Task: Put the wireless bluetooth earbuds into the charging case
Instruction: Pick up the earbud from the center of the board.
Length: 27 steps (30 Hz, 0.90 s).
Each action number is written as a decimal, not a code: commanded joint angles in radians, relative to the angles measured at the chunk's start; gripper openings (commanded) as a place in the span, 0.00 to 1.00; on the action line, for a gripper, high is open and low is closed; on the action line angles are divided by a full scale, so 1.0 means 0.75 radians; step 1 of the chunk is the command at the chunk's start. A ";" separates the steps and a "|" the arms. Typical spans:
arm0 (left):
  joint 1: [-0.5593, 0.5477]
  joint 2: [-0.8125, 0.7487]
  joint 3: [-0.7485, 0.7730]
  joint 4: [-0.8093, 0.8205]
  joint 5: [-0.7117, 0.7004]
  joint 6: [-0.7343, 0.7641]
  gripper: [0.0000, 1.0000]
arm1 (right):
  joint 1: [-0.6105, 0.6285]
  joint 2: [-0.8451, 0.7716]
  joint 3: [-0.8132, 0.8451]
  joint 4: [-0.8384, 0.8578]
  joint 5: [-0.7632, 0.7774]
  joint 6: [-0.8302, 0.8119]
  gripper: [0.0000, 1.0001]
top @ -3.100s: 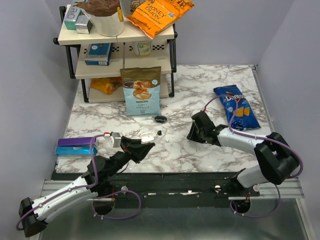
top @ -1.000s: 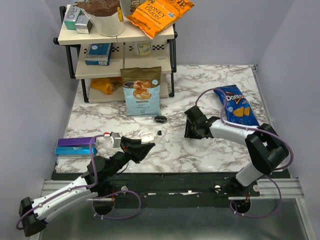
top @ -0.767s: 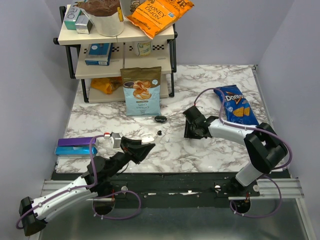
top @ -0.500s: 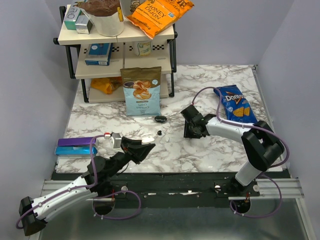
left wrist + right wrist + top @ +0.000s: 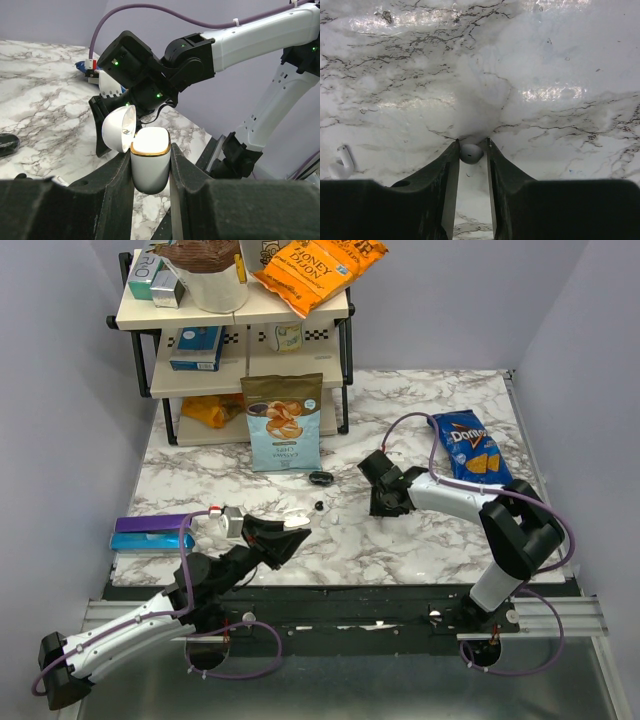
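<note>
Earbud pickup on marble tabletop (image 5: 560,60): closing right gripper on one white earbud (image 5: 471,153), fingers standing at either side of it, bud sitting low against the stone. Leaving second white earbud (image 5: 342,161) lying loose at 9 o'clock of the first one in the right wrist view, near but clear of the fingers.

Gripping white charging case (image 5: 149,167) upright with left gripper (image 5: 150,159), fingers squeezing its two flanks, gold rim facing up, hinged lid (image 5: 117,131) swinging open toward 10 o'clock. Holding that case over the near table edge, at about 8 o'clock of right gripper in the overhead view, the two well apart. Cannot tell what sits inside the case.

Showing, overhead, tiny black bud (image 5: 319,505) between the two grippers, with black oval case (image 5: 321,477) just beside it at 12 o'clock. Showing Doritos bag (image 5: 467,452) lying flat at 2 o'clock of right gripper, well apart.
</note>
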 commanded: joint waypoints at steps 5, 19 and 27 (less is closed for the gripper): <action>-0.018 -0.040 -0.048 -0.012 -0.026 0.016 0.00 | 0.029 0.072 -0.072 -0.151 -0.021 0.038 0.24; -0.022 -0.012 -0.051 0.010 -0.044 0.014 0.00 | 0.033 -0.058 -0.035 -0.117 0.112 -0.058 0.01; -0.022 0.027 -0.046 0.049 -0.067 0.038 0.00 | 0.037 -0.253 -0.009 -0.057 0.202 -0.174 0.01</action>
